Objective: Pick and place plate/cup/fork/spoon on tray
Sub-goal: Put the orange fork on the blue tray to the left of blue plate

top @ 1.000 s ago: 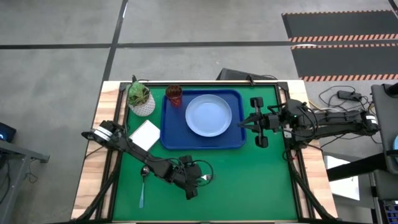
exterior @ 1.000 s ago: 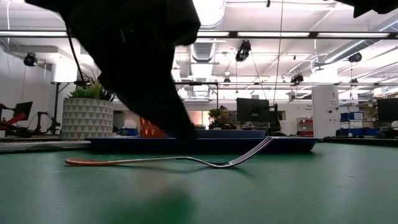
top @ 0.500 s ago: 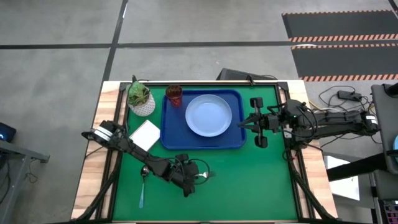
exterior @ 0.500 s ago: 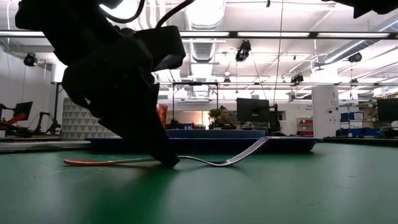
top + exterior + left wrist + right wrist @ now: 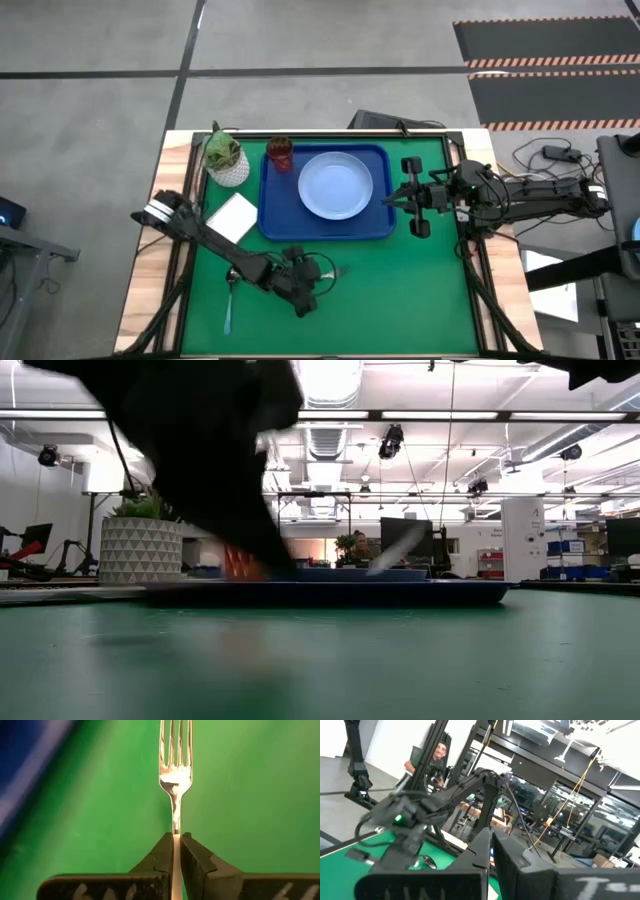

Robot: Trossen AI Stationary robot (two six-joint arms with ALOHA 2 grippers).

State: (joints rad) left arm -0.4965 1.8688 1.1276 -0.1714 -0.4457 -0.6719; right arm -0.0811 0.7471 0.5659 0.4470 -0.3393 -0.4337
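My left gripper (image 5: 316,281) (image 5: 176,843) is over the green mat near the table's front, shut on the fork (image 5: 175,765). The fork's silver tines (image 5: 341,270) stick out past the fingertips and show blurred in the low view (image 5: 396,548). The spoon (image 5: 229,297) lies flat on the mat to the left. The light-blue plate (image 5: 335,185) and the dark-red cup (image 5: 280,153) stand in the blue tray (image 5: 382,226). My right gripper (image 5: 390,200) (image 5: 492,842) waits shut beside the tray's right rim. My left gripper pinches the fork's metal neck (image 5: 176,822) between its two fingers (image 5: 164,854), a little behind the tines. The fork runs along the fingers and juts out ahead of them; its handle is hidden behind them. The fork is lifted clear of the mat.
A white pot with a green plant (image 5: 226,160) stands at the tray's far-left corner. A white card (image 5: 232,215) lies on the mat left of the tray. Bare green mat (image 5: 410,295) spreads to the right of my left gripper. A person (image 5: 434,755) shows in the room beyond.
My left gripper has shut on the fork's neck and risen, drifting slightly toward the tray. The fork, which lay flat on the mat, is now lifted clear, its tines raised.
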